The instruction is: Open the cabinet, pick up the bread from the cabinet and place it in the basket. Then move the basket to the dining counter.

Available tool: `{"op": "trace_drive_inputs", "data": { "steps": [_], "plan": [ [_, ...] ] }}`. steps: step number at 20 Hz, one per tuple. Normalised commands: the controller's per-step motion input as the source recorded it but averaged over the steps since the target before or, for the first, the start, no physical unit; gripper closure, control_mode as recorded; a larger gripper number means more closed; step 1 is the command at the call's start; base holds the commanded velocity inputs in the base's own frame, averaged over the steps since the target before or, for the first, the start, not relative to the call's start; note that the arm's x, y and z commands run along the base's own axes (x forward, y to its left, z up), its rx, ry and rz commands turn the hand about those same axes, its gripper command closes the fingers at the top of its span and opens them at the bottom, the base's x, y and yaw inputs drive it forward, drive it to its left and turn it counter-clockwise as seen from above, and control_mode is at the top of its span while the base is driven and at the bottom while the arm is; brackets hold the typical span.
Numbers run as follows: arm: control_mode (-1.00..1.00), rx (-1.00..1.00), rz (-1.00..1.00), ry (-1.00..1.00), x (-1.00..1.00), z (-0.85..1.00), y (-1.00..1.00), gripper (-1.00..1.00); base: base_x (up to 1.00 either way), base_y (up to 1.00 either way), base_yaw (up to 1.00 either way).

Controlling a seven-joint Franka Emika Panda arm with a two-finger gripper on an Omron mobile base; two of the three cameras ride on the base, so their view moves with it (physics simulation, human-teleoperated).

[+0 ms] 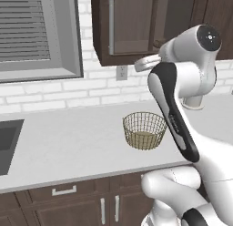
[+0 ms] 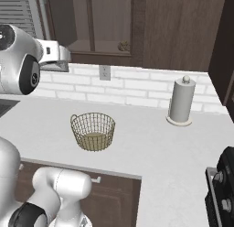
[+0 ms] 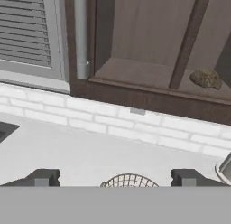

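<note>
Two dark fingertips [image 3: 43, 178] of the claw [image 3: 118, 178] are spread wide apart, with nothing held or touched between them. Just beneath, the basket [image 3: 128, 180] is seen on the white worktop [image 1: 68, 143]. Beyond, the bread [image 3: 205, 78] is seen on the cabinet [image 3: 149, 51] shelf, behind glass.

A white robot arm [image 1: 200, 147] is showing glossy, rounded shell segments joined by dark, near-black joints, with a long black panel running along one link and carrying faint pale lettering too small to read. A round dark cap with a small pale mark at its centre is closing off one joint. The gripper [image 3: 117, 178] is presenting two small, dark, blocky fingertips [image 3: 43, 177].
</note>
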Motion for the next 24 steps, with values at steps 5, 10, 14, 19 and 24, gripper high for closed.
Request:
{"op": "trace_drive_inputs", "data": {
  "steps": [5,10,14,19,24],
  "plan": [
    [-1.0,0.03,-0.03,-0.17,0.05,0.66,0.37,-1.0,0.0,0.0,0.0],
    [-1.0,0.09,0.0,0.0,0.1,0.47,0.28,-1.0,0.0,0.0,0.0],
    [-1.0,0.12,0.01,0.11,0.11,0.42,0.15,-1.0,0.0,0.0,0.0],
    [-1.0,0.02,0.0,0.05,0.26,0.06,0.35,-1.0,0.0,0.0,0.0],
    [-1.0,0.0,-0.02,0.04,0.4,0.0,0.41,-1.0,0.0,0.0,0.0]
  ]
}}
